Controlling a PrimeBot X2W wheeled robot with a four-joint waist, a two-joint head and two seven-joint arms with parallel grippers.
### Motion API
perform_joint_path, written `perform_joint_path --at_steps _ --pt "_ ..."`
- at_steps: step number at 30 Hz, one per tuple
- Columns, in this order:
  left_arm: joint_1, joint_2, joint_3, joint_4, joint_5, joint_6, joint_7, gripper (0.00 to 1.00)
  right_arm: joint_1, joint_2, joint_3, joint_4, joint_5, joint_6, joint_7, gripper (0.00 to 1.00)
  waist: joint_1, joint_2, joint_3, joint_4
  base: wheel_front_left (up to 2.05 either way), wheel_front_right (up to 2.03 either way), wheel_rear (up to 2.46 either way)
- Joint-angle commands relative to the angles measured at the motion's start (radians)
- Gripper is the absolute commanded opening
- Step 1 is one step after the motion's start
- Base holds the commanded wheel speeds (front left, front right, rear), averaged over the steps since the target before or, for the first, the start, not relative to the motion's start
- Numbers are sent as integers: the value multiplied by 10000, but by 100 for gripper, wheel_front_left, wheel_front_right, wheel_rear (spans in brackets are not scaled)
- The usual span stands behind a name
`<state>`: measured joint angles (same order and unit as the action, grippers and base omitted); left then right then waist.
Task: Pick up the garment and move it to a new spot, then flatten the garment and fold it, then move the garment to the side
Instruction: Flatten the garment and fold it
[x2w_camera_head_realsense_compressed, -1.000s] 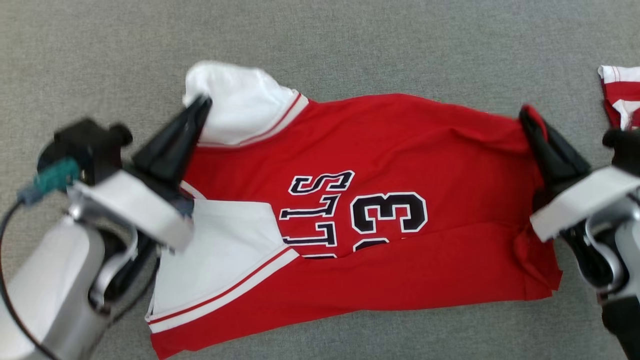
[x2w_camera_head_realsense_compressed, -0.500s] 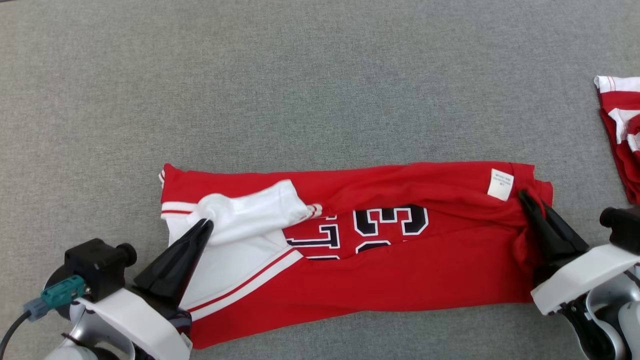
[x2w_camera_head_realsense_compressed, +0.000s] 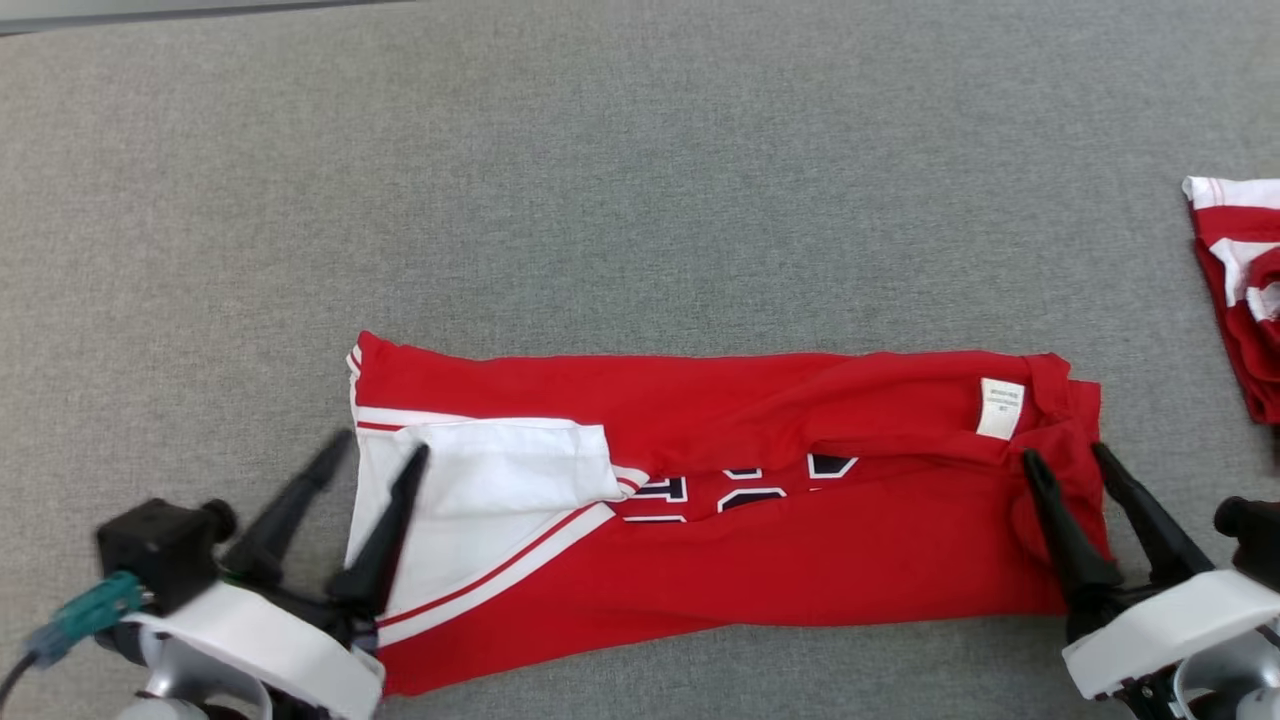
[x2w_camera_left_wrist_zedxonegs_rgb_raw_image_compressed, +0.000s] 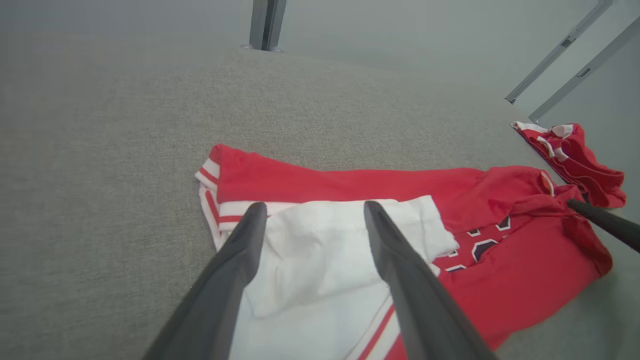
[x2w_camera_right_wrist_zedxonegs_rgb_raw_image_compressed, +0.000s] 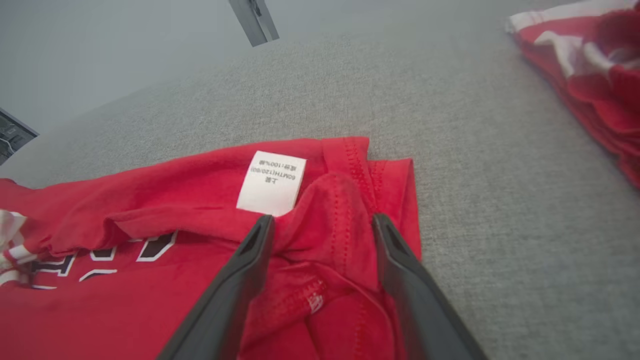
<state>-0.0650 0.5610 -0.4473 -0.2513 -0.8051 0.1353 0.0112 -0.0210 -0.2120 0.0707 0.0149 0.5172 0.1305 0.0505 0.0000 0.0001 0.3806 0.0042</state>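
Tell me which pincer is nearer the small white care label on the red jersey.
Right. The right pincer sits just below the care label on the red jersey; the left pincer is at the opposite end, by the white sleeve.

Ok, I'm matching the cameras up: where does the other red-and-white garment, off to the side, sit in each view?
Head view: side garment at the right edge.
Left wrist view: side garment upper right, past the jersey.
Right wrist view: side garment in the top right corner.
Shared landmark: the jersey's black lettering.
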Motion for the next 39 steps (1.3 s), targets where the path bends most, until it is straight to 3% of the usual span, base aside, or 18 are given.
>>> perform_joint_path --at_steps 1,9,10,16,19,21,33,39 --pt "-31 -27 150 -7 33 113 -170 100 45 3 -71 -144 -59 7 -111 100 0 -1 -42 -37 0 0 0" --pt "-424 -580 1384 -112 475 854 -2066 100 73 935 -1027 -1639 -978 7 -1136 100 0 -1 -396 -324 0 0 0" --pt "-467 -417 1450 -52 809 984 -2167 100 12 1039 -1142 -1747 -1196 7 -1257 100 0 -1 -452 -352 0 0 0" --pt "-1013 -857 1887 5 1896 1821 -2610 100 -495 1467 -1322 -1746 -2128 5 -1639 100 0 -1 -712 -432 0 0 0" --pt "-1160 -981 1937 285 2492 1931 -2696 100 -764 1540 -1148 -1506 -2546 5 -1905 100 0 -1 -836 -488 0 0 0" --pt "-1198 -1097 1988 499 2795 1826 -2733 100 -887 1574 -1059 -1322 -2723 5 -2068 100 0 -1 -905 -500 0 0 0" --pt "-295 -2001 3357 1526 4400 193 -2742 100 -959 1586 -632 -47 -3298 5 -2531 100 0 -1 -1434 -395 0 0 0" --pt "140 -2392 3490 1621 4799 -157 -2745 100 -873 1585 -643 320 -3302 7 -2553 100 0 -1 -1583 -370 0 0 0"
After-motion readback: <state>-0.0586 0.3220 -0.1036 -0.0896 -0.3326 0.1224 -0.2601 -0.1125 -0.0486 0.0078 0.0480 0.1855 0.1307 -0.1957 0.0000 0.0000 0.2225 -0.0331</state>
